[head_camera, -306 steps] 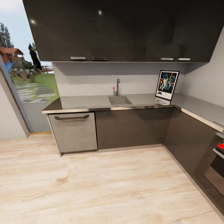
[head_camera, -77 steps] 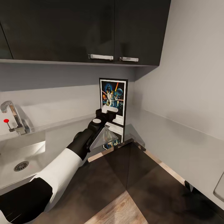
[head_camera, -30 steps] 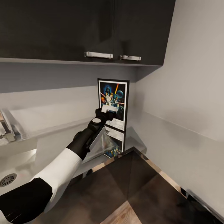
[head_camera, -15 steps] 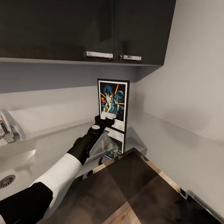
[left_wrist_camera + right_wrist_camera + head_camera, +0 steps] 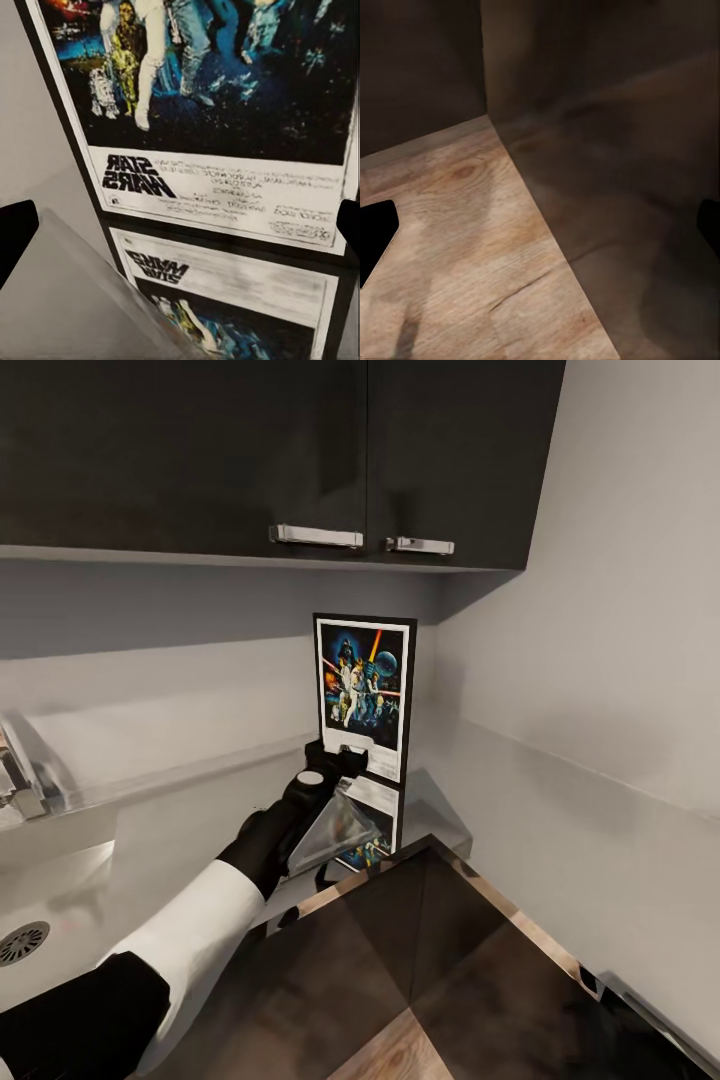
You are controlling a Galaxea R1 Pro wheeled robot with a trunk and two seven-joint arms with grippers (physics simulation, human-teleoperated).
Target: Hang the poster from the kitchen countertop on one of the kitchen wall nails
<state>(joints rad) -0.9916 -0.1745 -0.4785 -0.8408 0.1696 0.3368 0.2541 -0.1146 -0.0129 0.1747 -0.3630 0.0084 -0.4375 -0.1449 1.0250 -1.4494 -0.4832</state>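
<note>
The poster [image 5: 365, 682] stands upright in the corner on the kitchen countertop [image 5: 560, 815], leaning against the back wall, with its reflection on the glossy slab. My left gripper [image 5: 346, 752] is at the poster's lower edge, just in front of it. In the left wrist view the poster [image 5: 217, 112] is close ahead, and the left gripper [image 5: 180, 232] is open with its dark fingertips [image 5: 15, 241] far apart. My right gripper [image 5: 540, 232] is open and empty, hanging over the wood floor [image 5: 457, 247] by the dark cabinet fronts. The wall nails are out of view.
Dark upper cabinets [image 5: 300, 450] with metal handles [image 5: 315, 537] hang above the poster. The sink drain [image 5: 22, 940] and tap [image 5: 20, 770] lie at the far left. A plain grey wall [image 5: 620, 610] closes the corner on the right.
Over the last second my left gripper has slid down from the poster's middle to its lower edge. The poster has stayed put.
</note>
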